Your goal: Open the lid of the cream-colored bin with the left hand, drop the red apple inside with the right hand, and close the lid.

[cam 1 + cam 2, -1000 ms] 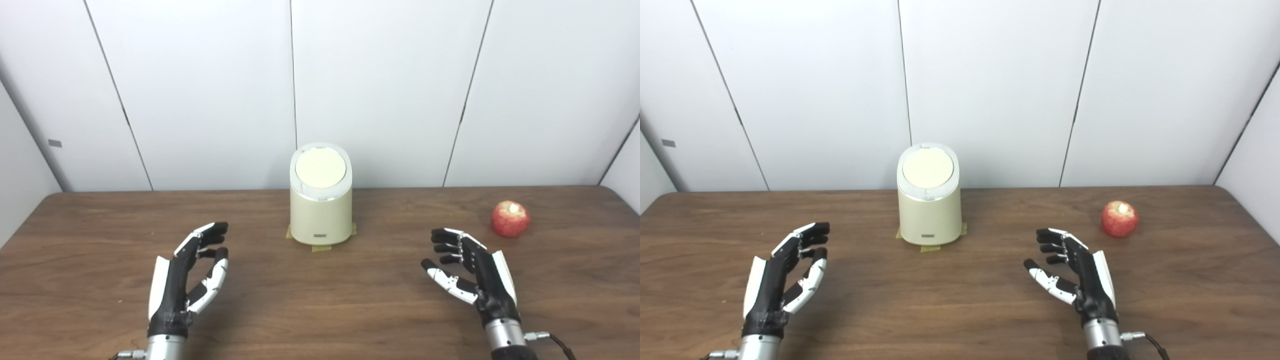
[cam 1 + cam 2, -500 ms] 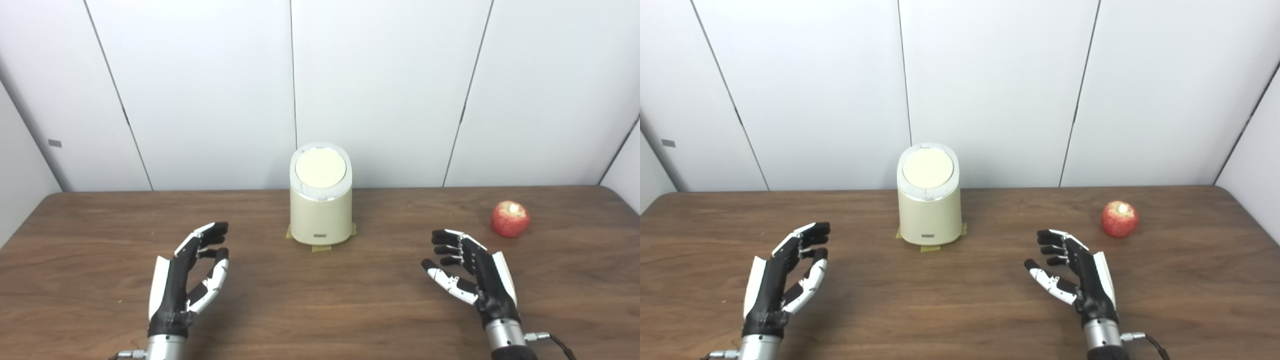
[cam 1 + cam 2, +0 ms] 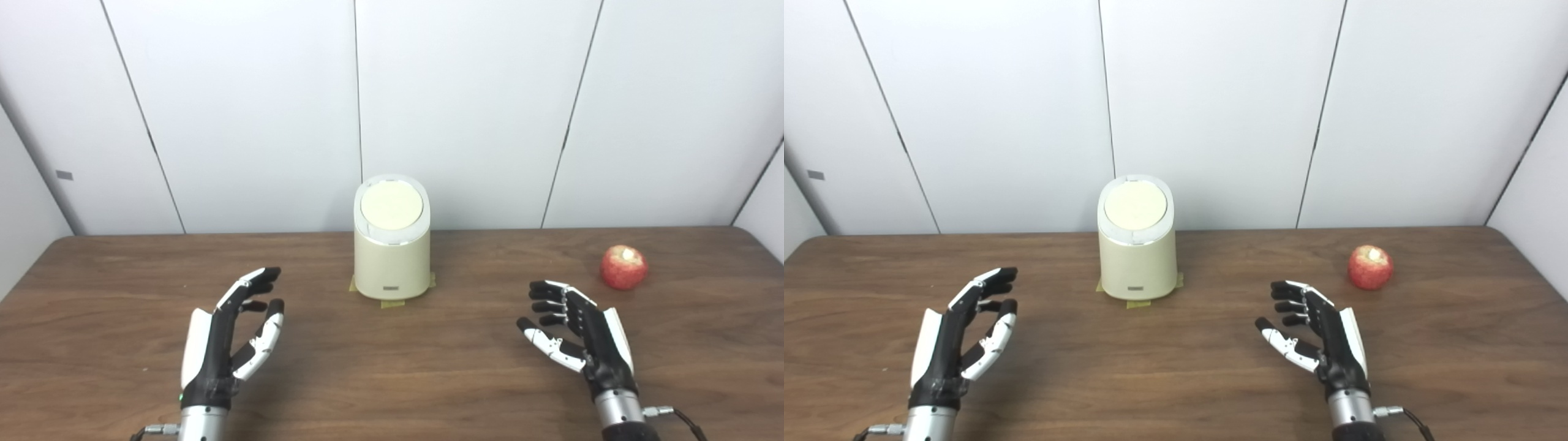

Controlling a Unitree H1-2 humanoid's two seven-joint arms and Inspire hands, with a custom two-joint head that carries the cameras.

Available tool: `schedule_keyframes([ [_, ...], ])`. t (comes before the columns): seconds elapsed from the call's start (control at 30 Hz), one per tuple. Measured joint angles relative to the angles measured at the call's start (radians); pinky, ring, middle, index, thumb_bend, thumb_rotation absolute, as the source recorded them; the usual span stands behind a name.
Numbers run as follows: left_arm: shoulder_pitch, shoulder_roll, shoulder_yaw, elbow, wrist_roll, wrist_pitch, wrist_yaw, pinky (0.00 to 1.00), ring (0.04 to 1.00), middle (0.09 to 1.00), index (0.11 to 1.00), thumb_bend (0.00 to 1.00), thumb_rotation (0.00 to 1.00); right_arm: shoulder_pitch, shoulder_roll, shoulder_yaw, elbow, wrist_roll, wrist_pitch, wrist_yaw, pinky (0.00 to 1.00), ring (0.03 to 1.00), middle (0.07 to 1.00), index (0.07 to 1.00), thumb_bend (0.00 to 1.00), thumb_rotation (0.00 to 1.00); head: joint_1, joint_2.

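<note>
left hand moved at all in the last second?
Yes, slightly. The black-and-white left hand has eased up a touch and its fingers have straightened a little.

Brown table, white walls, bits of tape.

The wooden table (image 3: 392, 373) has a dark grain and rounded far corners. White wall panels (image 3: 465, 110) with thin dark seams rise behind it. Yellowish tape tabs (image 3: 392, 303) lie flat on the tabletop. A small grey tag (image 3: 64, 175) sits on the left wall.
</note>
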Motion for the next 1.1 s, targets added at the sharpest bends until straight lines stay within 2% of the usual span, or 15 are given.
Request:
schedule_keyframes([
  [0.1, -0.044, -0.002, 0.018, -0.047, -0.049, 0.091, -0.034, 0.87, 0.926, 0.935, 0.921, 0.56, 0.62, 0.0, -0.001, -0.001, 0.0, 0.001, 0.0, 0.0, 0.6, 0.675, 0.698, 0.685, 0.26, 0.13, 0.0, 0.002],
  [0.13, -0.069, -0.004, 0.018, -0.054, -0.05, 0.112, -0.038, 0.88, 0.937, 0.946, 0.932, 0.57, 0.63, 0.0, -0.001, -0.001, 0.0, 0.0, 0.001, 0.0, 0.6, 0.676, 0.699, 0.686, 0.26, 0.13, 0.0, 0.002],
  [0.17, -0.092, -0.005, 0.018, -0.068, -0.051, 0.138, -0.043, 0.92, 0.968, 0.978, 0.97, 0.64, 0.66, -0.002, -0.001, 0.002, -0.001, -0.001, 0.002, 0.0, 0.6, 0.681, 0.701, 0.685, 0.26, 0.14, -0.002, 0.003],
  [0.2, -0.116, -0.007, 0.017, -0.08, -0.051, 0.169, -0.051, 0.93, 0.979, 0.989, 0.983, 0.66, 0.67, -0.002, -0.001, 0.003, -0.001, -0.003, 0.003, 0.0, 0.6, 0.682, 0.702, 0.685, 0.26, 0.14, -0.002, 0.005],
  [0.37, -0.208, -0.013, -0.007, -0.118, -0.044, 0.342, -0.116, 0.99, 1.0, 1.0, 1.0, 0.89, 0.64, -0.004, 0.002, 0.003, -0.001, -0.002, 0.005, 0.0, 0.6, 0.676, 0.699, 0.684, 0.26, 0.13, -0.002, 0.005],
  [0.47, -0.245, -0.007, -0.036, -0.122, -0.037, 0.423, -0.156, 1.0, 1.0, 1.0, 1.0, 0.95, 0.62, -0.004, 0.002, 0.003, -0.001, -0.002, 0.004, 0.0, 0.6, 0.675, 0.699, 0.685, 0.25, 0.12, -0.002, 0.006],
  [0.53, -0.269, -0.007, -0.053, -0.122, -0.034, 0.47, -0.17, 1.0, 1.0, 1.0, 1.0, 0.96, 0.6, -0.004, 0.001, 0.003, -0.001, -0.003, 0.004, 0.0, 0.59, 0.672, 0.695, 0.682, 0.26, 0.11, -0.005, 0.006],
  [0.67, -0.342, -0.013, -0.082, -0.121, -0.002, 0.559, -0.185, 1.0, 1.0, 1.0, 1.0, 0.85, 0.57, -0.003, 0.001, 0.004, -0.002, -0.006, 0.004, 0.0, 0.6, 0.673, 0.696, 0.682, 0.26, 0.1, -0.009, 0.006],
  [0.77, -0.408, -0.026, -0.107, -0.12, 0.047, 0.62, -0.198, 1.0, 1.0, 1.0, 1.0, 0.85, 0.53, -0.004, 0.001, 0.006, -0.003, -0.01, 0.004, 0.0, 0.6, 0.676, 0.698, 0.686, 0.25, 0.11, -0.008, 0.009],
  [0.87, -0.449, -0.06, -0.107, -0.111, 0.113, 0.629, -0.221, 1.0, 1.0, 1.0, 1.0, 0.85, 0.51, -0.004, 0.003, 0.005, -0.004, -0.009, 0.006, 0.0, 0.61, 0.68, 0.701, 0.689, 0.26, 0.13, -0.008, 0.009],
  [1.0, -0.495, -0.116, -0.1, -0.049, 0.172, 0.635, -0.241, 1.0, 1.0, 1.0, 1.0, 0.86, 0.51, -0.002, 0.004, 0.004, -0.007, -0.009, 0.011, 0.0, 0.6, 0.683, 0.702, 0.692, 0.26, 0.18, -0.008, 0.011],
  [1.1, -0.535, -0.136, -0.102, 0.013, 0.206, 0.635, -0.249, 1.0, 1.0, 1.0, 1.0, 0.85, 0.53, -0.002, 0.005, 0.005, -0.01, -0.01, 0.012, 0.0, 0.59, 0.675, 0.697, 0.689, 0.26, 0.15, -0.009, 0.012],
])
